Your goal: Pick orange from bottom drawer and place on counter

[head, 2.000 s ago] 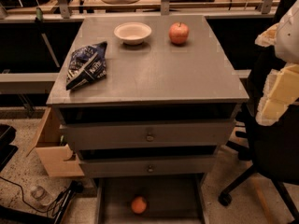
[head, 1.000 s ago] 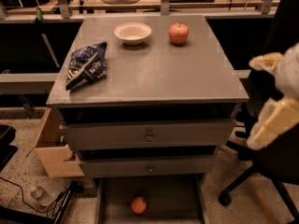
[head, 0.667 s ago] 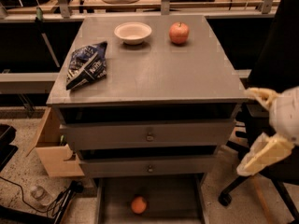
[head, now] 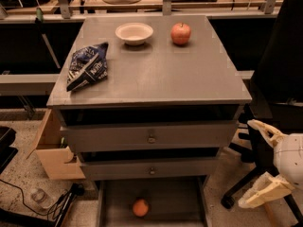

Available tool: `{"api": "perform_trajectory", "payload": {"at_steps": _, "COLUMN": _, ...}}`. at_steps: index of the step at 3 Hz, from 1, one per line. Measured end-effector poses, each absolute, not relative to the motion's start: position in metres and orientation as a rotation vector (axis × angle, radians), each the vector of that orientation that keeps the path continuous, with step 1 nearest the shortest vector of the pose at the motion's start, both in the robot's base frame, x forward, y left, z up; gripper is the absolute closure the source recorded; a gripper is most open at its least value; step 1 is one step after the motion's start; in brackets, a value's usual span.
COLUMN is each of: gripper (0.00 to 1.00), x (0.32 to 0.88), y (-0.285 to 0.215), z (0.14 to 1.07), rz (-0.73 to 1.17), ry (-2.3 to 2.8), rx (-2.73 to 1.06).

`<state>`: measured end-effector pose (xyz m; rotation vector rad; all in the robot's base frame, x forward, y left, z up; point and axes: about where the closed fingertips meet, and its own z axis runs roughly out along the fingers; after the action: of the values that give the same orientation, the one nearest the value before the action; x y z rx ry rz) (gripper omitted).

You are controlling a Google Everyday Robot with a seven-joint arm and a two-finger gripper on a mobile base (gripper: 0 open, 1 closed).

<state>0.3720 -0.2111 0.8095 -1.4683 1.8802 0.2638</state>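
Observation:
The orange (head: 140,207) lies on the floor of the open bottom drawer (head: 176,198), near its front and slightly left of the middle. The counter (head: 156,72) is the flat grey top of the cabinet. My gripper (head: 247,164) is at the right edge of the camera view, beside the cabinet's right side and about level with the counter. It is open and empty, with its pale fingers (head: 263,129) spread wide. It stands well to the right of and above the orange.
On the counter are a blue chip bag (head: 88,65) at the left, a white bowl (head: 134,33) and a red apple (head: 181,33) at the back. A black office chair (head: 280,79) stands right of the cabinet, behind my gripper. A cardboard box (head: 52,150) sits at the left.
My gripper has come down along the cabinet's right side, from well above the counter to about counter height. The orange and the counter items have not moved.

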Motion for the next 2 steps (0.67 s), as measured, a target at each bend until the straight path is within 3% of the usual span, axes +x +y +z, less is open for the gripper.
{"api": "perform_trajectory", "payload": {"at_steps": 2, "gripper": 0.0, "x": 0.371, "y": -0.194, "z": 0.759, "rz": 0.293, "ry": 1.887, "rx": -1.439}}
